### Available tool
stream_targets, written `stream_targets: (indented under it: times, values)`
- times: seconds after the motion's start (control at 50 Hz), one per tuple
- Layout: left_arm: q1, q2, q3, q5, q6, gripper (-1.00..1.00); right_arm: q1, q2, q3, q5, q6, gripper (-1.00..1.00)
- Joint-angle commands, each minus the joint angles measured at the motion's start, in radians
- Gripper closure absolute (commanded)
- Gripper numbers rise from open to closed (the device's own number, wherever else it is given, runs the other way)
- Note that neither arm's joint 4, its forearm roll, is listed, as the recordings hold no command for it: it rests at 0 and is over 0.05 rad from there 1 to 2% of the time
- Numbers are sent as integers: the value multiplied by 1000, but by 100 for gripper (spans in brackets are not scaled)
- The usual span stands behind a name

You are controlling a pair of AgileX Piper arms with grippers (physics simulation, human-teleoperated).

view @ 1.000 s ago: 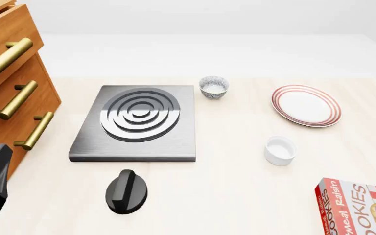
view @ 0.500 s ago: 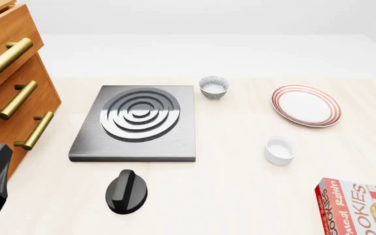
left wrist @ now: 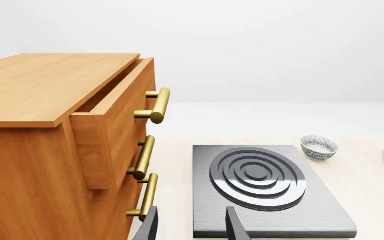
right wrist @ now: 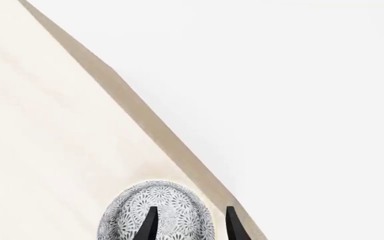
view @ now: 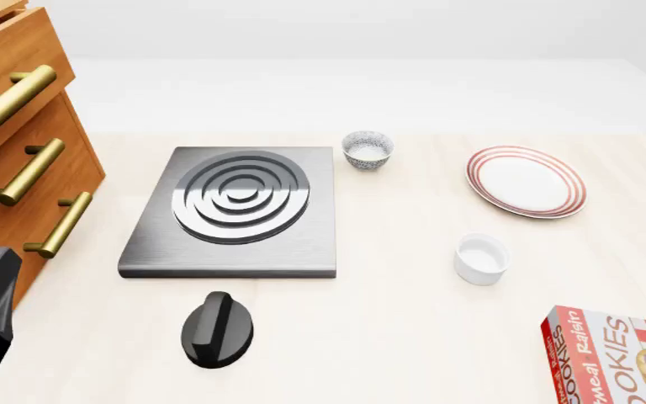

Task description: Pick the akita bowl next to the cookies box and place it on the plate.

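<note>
The small round grey-and-white patterned akita bowl (right wrist: 172, 202) sits close to the pale wooden surface's (right wrist: 45, 150) edge; the right tool (right wrist: 190, 220) is wide and holds nothing; a bump could knock the bowl off.

Table (view: 390, 337): we see pale wood.
On it: stove plate (view: 236, 210), knob (view: 218, 330), patterned bowl (view: 368, 150), plate (view: 525, 181), white cup (view: 481, 258), cookies box (view: 615, 358).

One akita bowl (view: 368, 150) (right wrist: 156, 212), one plate (view: 525, 181), one cookies box (view: 615, 353), one cup (view: 481, 258).
</note>
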Motion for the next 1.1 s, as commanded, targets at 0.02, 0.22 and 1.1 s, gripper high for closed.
stream_targets:
  times: [0.02,0.22,1.1]
  values:
    - [0,0,0,0,0,-100,-2,13,4,-1,-3,-100]
    - [0,0,0,0,0,-100,-8,-28,21,5,1,100]
    - [0,0,0,0,0,-100,83,-359,13,187,83,100]
